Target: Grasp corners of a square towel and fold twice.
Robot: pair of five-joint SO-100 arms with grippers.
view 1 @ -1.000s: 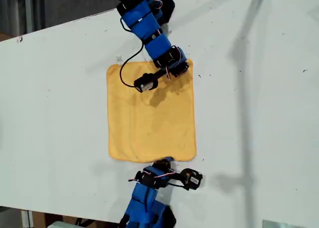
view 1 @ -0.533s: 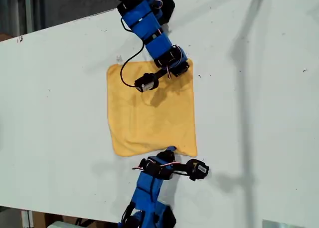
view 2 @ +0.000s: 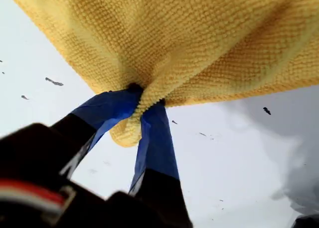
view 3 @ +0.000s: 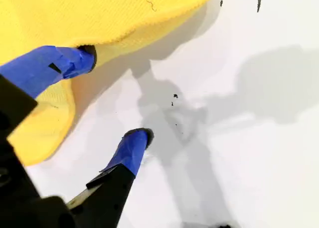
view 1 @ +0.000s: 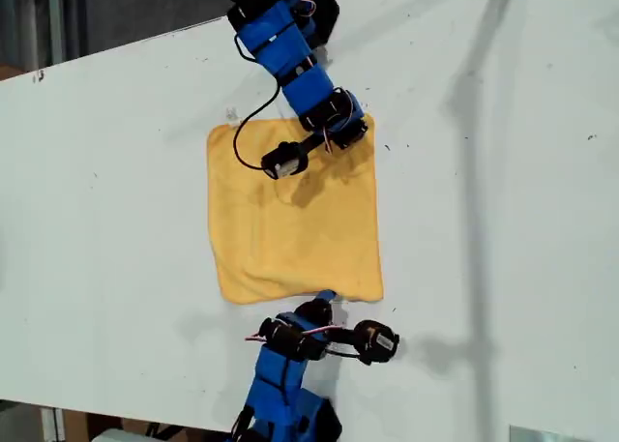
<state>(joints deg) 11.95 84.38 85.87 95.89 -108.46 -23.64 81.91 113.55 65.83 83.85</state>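
Yellow towel [view 2: 199,38] pinched, first pincer [view 2: 145,99] clamped

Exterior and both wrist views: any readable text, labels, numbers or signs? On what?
None readable.
Towel: no print in any view; no tag visible.
Table: only dark specks, no writing.
My first gripper and my second gripper: plain blue tape on the fingers, unmarked.

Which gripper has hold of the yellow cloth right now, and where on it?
My first gripper pinches the yellow terry towel at its edge. My second gripper is open, holding nothing.
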